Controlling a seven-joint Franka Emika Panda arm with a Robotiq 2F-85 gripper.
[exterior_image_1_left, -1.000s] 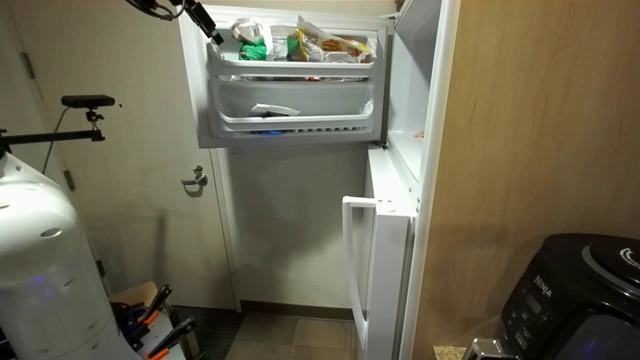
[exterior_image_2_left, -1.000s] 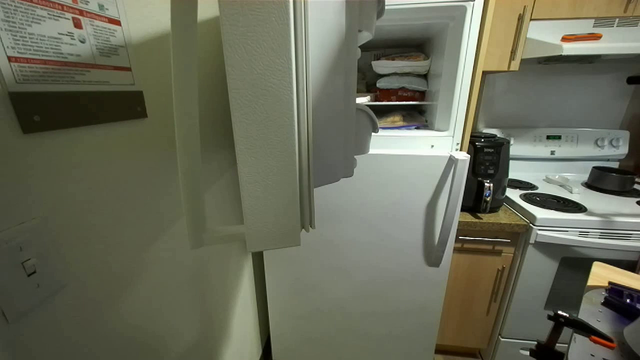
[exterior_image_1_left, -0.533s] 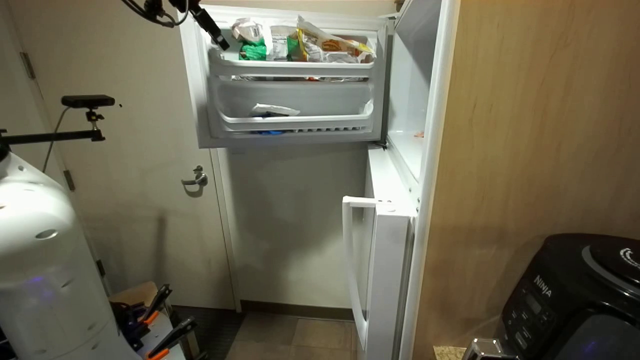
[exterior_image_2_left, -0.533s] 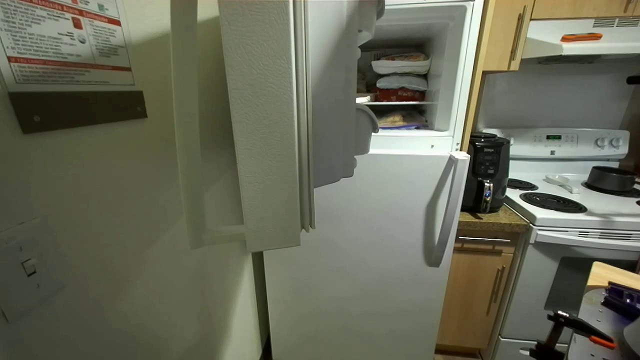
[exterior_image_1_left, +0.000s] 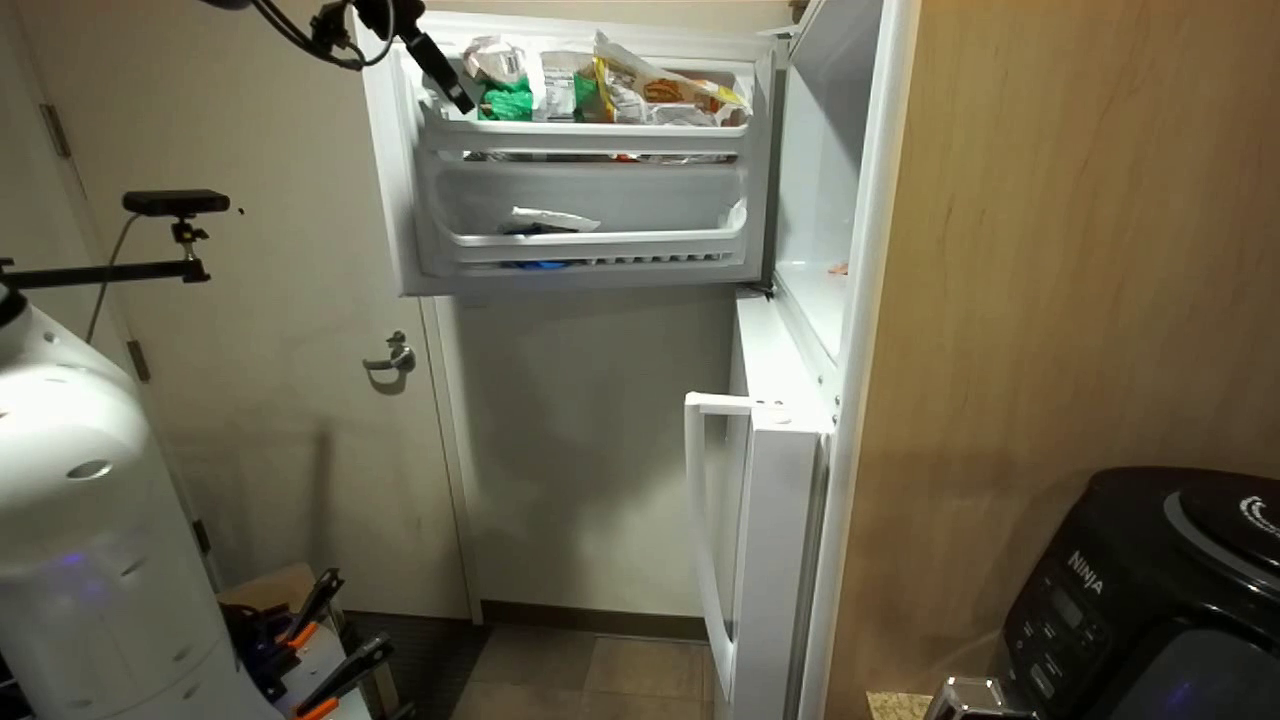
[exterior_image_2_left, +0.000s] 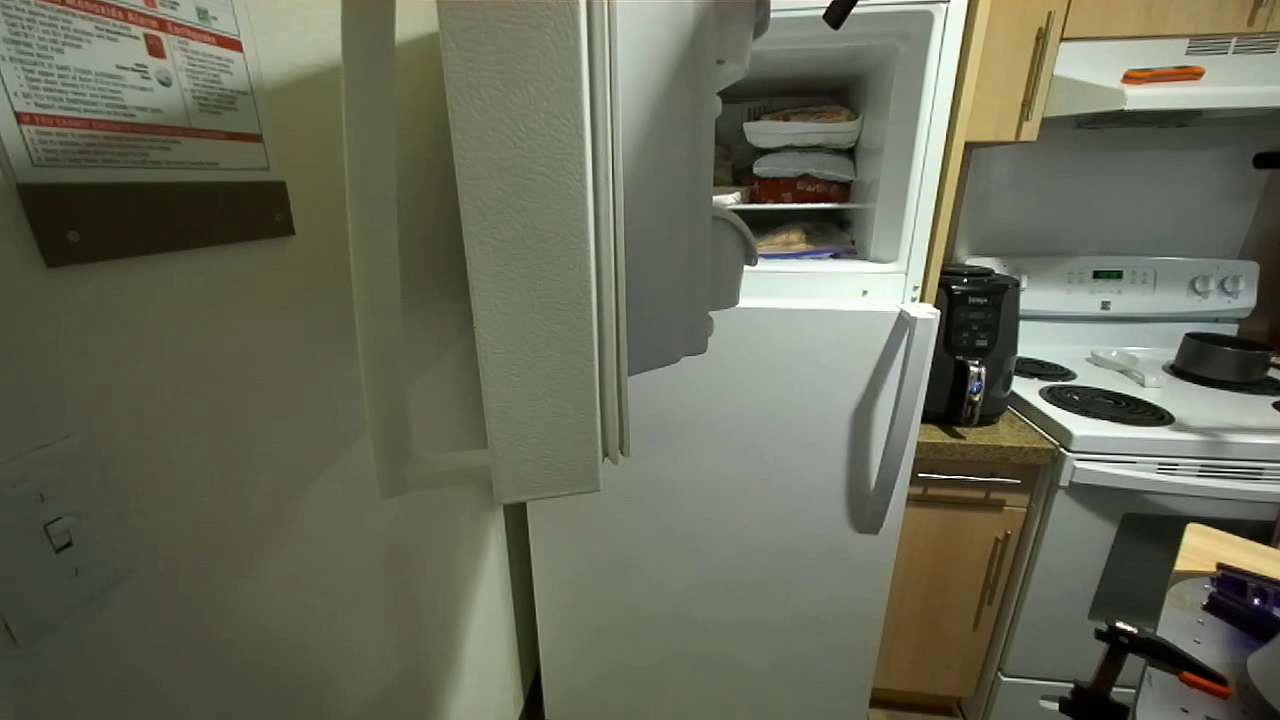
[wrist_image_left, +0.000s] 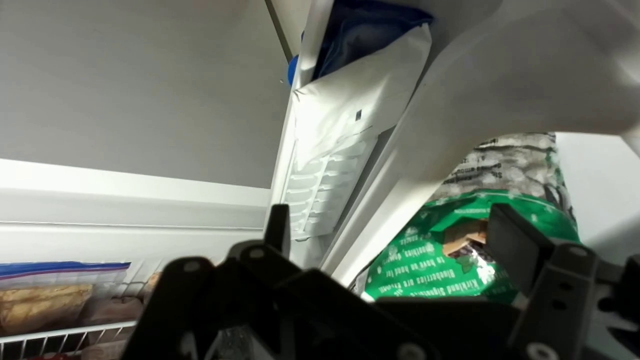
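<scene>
Wrist view: pincer (wrist_image_left: 390, 230) gapes wide near a green bag (wrist_image_left: 437, 267).

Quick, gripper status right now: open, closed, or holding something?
Gripper: open, jaws wide apart near the green bag, holding nothing.

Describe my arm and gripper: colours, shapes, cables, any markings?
The arm has a smooth, rounded white shell with small oval recesses. The gripper is black: two jointed fingers with blocky dark pads, and round grey bolt heads dotting the links. Black cables loop near it in an exterior view. I can read no markings on either.
</scene>
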